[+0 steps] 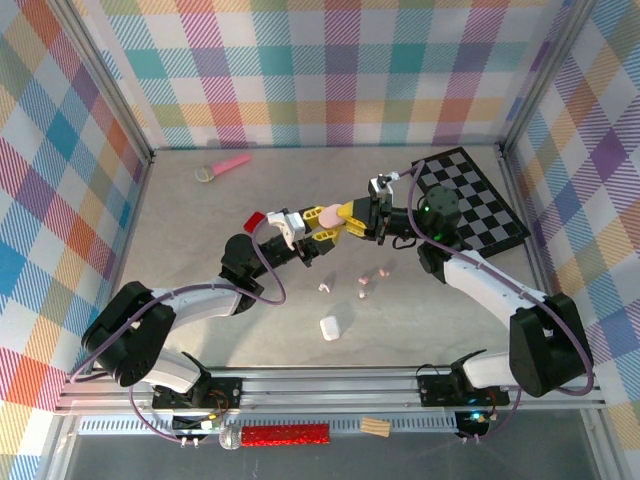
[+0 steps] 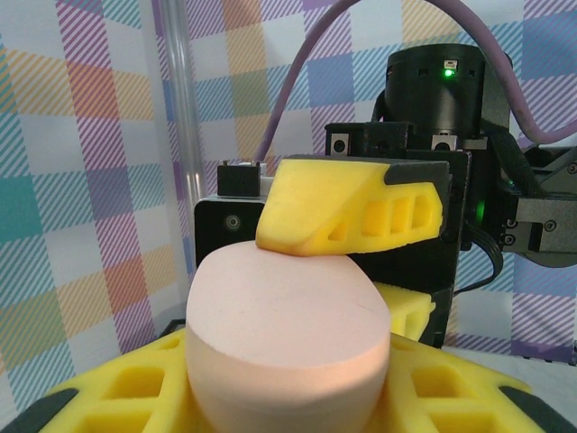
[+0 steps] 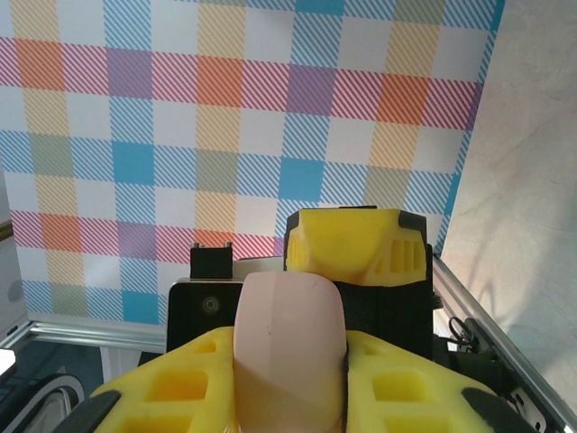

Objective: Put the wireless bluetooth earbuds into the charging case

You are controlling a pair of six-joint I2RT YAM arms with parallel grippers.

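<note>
Pink charging case (image 1: 314, 213) held aloft, pinched end-to-end by left pincer (image 1: 312, 225) and right pincer (image 1: 348, 216), probably for lid opening. Earbuds (image 1: 365, 285) left on desk (image 1: 200, 230) below case.

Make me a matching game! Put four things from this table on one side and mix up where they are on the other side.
Things:
1. pink case
2. white case
3. checkerboard
4. earbuds

Places:
A. scattered loose in the middle of the table
B. flat at the far right of the table
C. gripped between the left end effector and the right end effector
D. lying by itself, nearest the arm bases

Pairs: 1-C, 2-D, 3-B, 4-A
</note>
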